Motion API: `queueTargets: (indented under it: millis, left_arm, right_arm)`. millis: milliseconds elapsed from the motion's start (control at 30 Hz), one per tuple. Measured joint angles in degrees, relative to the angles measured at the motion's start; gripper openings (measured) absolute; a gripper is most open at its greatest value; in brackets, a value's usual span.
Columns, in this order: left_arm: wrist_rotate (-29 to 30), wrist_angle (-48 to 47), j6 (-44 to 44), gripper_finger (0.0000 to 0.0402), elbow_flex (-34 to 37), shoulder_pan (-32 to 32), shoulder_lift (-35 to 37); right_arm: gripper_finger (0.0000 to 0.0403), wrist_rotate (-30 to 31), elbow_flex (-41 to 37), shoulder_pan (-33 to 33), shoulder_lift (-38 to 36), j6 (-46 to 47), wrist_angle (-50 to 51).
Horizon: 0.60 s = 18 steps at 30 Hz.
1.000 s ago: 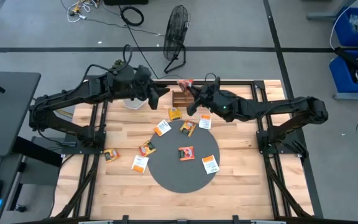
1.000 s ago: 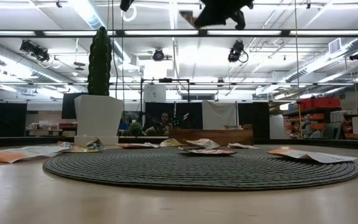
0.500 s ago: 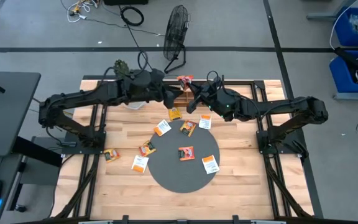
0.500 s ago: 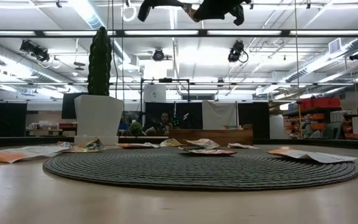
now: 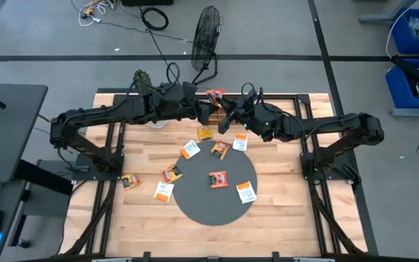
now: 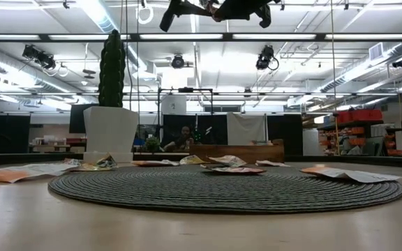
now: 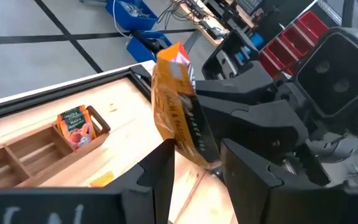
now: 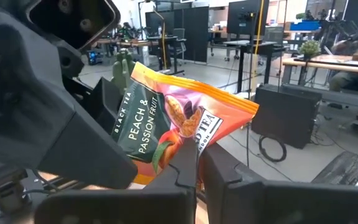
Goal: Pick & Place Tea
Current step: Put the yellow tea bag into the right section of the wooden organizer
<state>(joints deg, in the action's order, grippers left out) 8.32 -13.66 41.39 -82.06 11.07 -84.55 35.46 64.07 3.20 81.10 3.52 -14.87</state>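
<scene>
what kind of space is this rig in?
Likely a robotics lab or workshop: grey concrete floor with loose cables, blue parts bins, and rows of desks with monitors under exposed ceiling lights.

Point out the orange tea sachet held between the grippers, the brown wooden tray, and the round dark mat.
Orange tea sachet (image 8: 166,124): right wrist view, printed front face.
Brown wooden tray (image 7: 23,152): left wrist view, compartment divider.
Round dark mat (image 5: 209,200): high view, bare lower part.

sachet (image 8: 166,121): orange, dark green label | mat (image 5: 217,193): dark grey | table (image 5: 282,211): pale wood
</scene>
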Motion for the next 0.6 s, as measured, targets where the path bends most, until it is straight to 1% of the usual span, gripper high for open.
queueTargets:
  millis: [100, 167, 233, 367, 533, 600]
  left_arm:
    - [0.2, 0.0, -0.4, 0.0128, 0.0, 0.0, 0.0]
    - [0.7, -0.3, -0.5, 0.0111, 0.0, 0.0, 0.0]
    - [1.4, -0.3, -1.1, 0.0085, 0.0, 0.0, 0.0]
    - [2.3, -0.7, -2.0, 0.0017, 0.0, 0.0, 0.0]
    - [3.0, -1.5, -4.1, 0.0005, 0.0, 0.0, 0.0]
    - [2.9, -2.3, -5.0, 0.0004, 0.0, -0.1, 0.1]
  right_arm:
    - [0.0004, 0.0, 0.0, 0.0, 0.0, 0.0, 0.0]
    - [0.0004, -0.1, 0.0, 0.0, 0.0, 0.1, 0.0]
    - [0.0004, -0.1, 0.0, 0.0, 0.0, 0.1, 0.0]
    - [0.0004, -0.1, 0.0, 0.0, 0.0, 0.1, -0.1]
    - [0.0006, -0.4, 0.0, 0.0, 0.0, 0.1, 0.1]
    - [0.0016, -0.9, 0.0, 0.0, -0.2, 0.1, 0.7]
